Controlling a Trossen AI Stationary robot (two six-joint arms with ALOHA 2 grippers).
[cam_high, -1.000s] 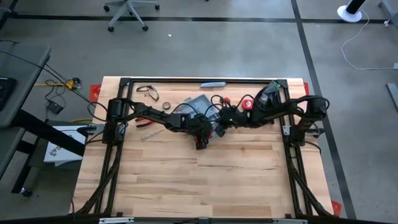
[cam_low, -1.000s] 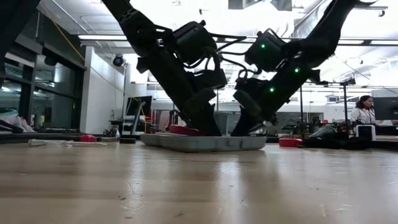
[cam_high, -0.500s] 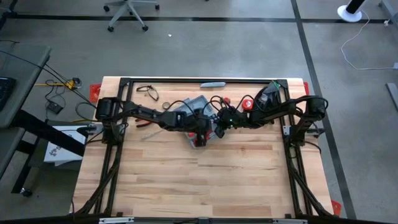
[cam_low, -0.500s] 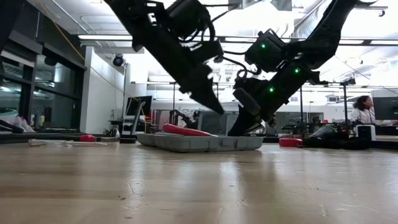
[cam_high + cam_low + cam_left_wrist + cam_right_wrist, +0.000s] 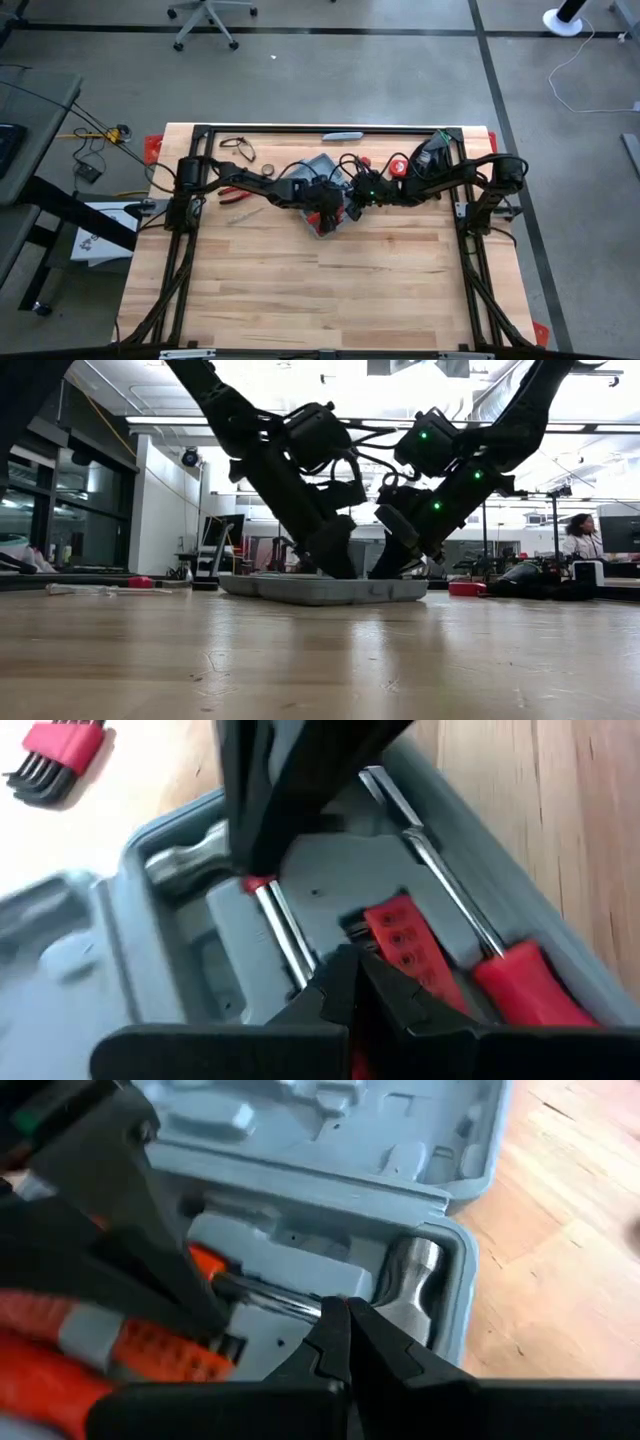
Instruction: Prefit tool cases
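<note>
**A:** Where's the tool case (image 5: 318,175), and how far along is it?

**B:** Just above the middle of the high view, on the far half of the table (image 5: 300,290), lying open. In the left wrist view, tools already sit in the moulded tray (image 5: 180,970) — two red-handled screwdrivers (image 5: 520,985), their shafts running toward the upper part of the frame, a flat red piece between them, and a hammer head (image 5: 185,855) in its pocket at upper left. So the filling looks mostly done, by my judgement. Pressing the tools home and shutting the lid still seem to remain.

**A:** And the case itself?

**B:** Blue-grey plastic, rounded corners. The right wrist view shows the lid half (image 5: 330,1130) across the top of the frame, its shaped recesses empty, the hammer head and orange-red handles below it.

**A:** The grippers?

**B:** Both are down in the tray, close together. The left gripper (image 5: 350,985) has its fingers pinched together, holding nothing I can see, its tip at the flat red piece. The right gripper (image 5: 340,1335) is likewise closed, its tip by the hammer head's neck.

**A:** Anything else around?

**B:** A red hex-key set (image 5: 55,755) lies on the wood, top left of the left wrist view. A slim grey bar (image 5: 342,136) sits at the table's far edge, top centre of the high view.
</note>
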